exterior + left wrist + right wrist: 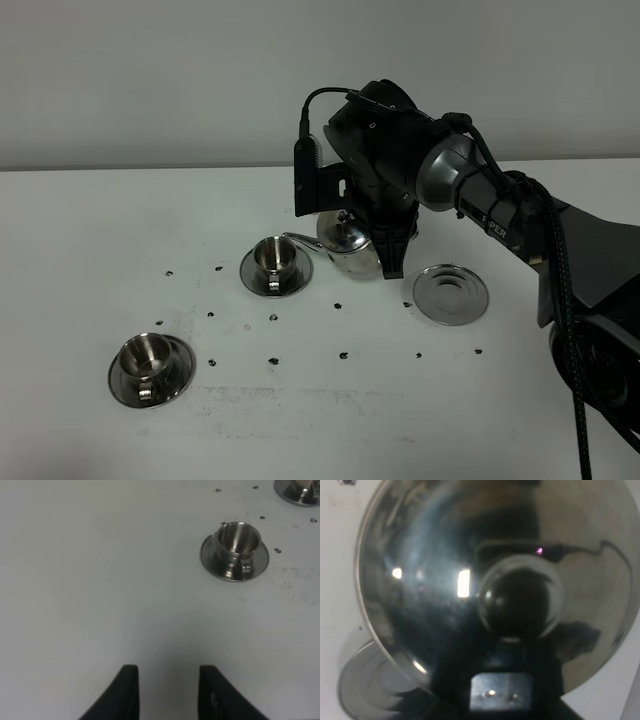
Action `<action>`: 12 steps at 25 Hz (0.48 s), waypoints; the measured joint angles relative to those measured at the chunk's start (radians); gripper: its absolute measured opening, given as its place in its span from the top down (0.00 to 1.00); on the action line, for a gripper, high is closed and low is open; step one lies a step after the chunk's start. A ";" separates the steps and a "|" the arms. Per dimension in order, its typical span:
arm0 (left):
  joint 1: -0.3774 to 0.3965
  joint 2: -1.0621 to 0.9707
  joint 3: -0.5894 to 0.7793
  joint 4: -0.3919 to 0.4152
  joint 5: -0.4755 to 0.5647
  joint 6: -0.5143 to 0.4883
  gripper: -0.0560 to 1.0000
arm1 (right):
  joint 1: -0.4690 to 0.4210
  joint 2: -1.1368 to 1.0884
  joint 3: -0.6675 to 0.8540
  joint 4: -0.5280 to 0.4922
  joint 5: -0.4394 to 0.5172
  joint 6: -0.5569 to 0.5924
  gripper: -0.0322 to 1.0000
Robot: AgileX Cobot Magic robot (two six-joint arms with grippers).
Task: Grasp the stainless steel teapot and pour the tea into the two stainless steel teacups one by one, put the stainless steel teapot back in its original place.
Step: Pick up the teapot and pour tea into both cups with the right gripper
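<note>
My right gripper point(388, 252) is shut on the stainless steel teapot point(345, 240) and holds it tilted above the table. Its thin spout point(297, 239) reaches to the rim of the far teacup point(272, 258), which stands on its saucer point(250, 278). In the right wrist view the teapot's body point(430, 580) and lid knob point(520, 602) fill the picture. The near teacup point(148, 362) point(240, 540) stands on its saucer at the front left and looks empty. The teapot's own saucer point(450, 293) lies bare to the right. No tea shows. My left gripper point(165, 690) is open over bare table.
Small dark specks point(272, 360) dot the white table point(330, 420) between the cups and the bare saucer. The right arm point(500, 210) reaches in from the right edge. A saucer's rim point(360, 690) shows under the teapot in the right wrist view.
</note>
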 joint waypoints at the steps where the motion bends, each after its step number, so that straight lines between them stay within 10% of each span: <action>1: 0.000 0.000 0.000 0.000 0.000 0.000 0.66 | 0.004 0.004 0.000 -0.009 0.000 0.000 0.80; 12: 0.000 0.000 0.000 0.000 0.000 0.001 0.66 | 0.028 0.030 0.000 -0.079 0.000 0.011 0.80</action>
